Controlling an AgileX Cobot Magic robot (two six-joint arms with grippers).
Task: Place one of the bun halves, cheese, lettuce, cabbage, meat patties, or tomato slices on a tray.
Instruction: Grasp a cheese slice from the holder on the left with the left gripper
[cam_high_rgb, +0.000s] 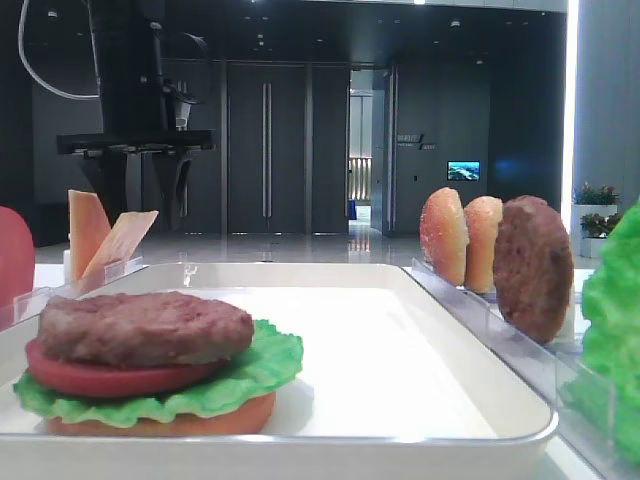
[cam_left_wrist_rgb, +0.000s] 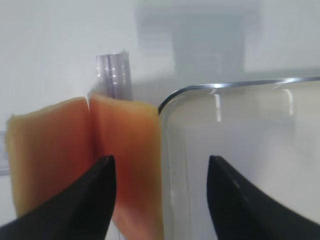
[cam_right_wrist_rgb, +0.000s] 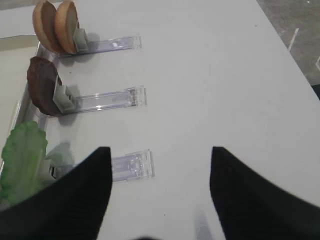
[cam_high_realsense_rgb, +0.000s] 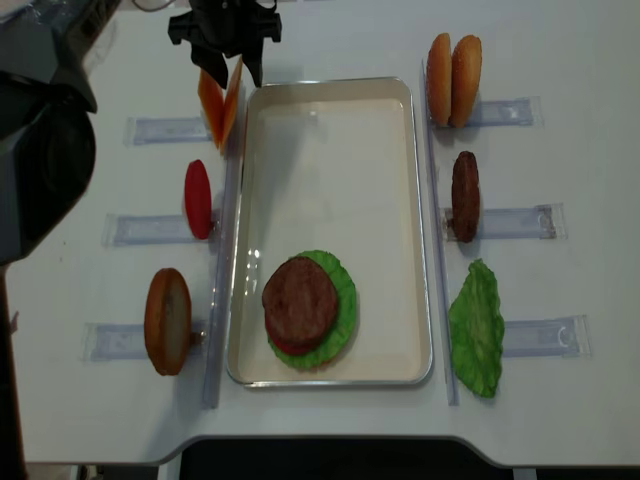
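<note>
Two cheese slices (cam_high_realsense_rgb: 220, 100) stand leaning in a clear rack just left of the white tray's (cam_high_realsense_rgb: 330, 150) far-left corner. My left gripper (cam_high_realsense_rgb: 228, 68) hangs open right above them. In the left wrist view its jaws straddle the right-hand cheese slice (cam_left_wrist_rgb: 125, 150) and the tray's rim (cam_left_wrist_rgb: 167, 150), gripping nothing. On the tray lies a stack of bun base, lettuce (cam_high_realsense_rgb: 345, 300), tomato and meat patty (cam_high_realsense_rgb: 300, 298). My right gripper (cam_right_wrist_rgb: 160, 148) is open and empty over bare table by the right-hand racks.
Clear racks flank the tray. On the left stand a tomato slice (cam_high_realsense_rgb: 197, 198) and a bun half (cam_high_realsense_rgb: 167, 320). On the right are two bun halves (cam_high_realsense_rgb: 453, 65), a patty (cam_high_realsense_rgb: 465, 195) and a lettuce leaf (cam_high_realsense_rgb: 477, 325).
</note>
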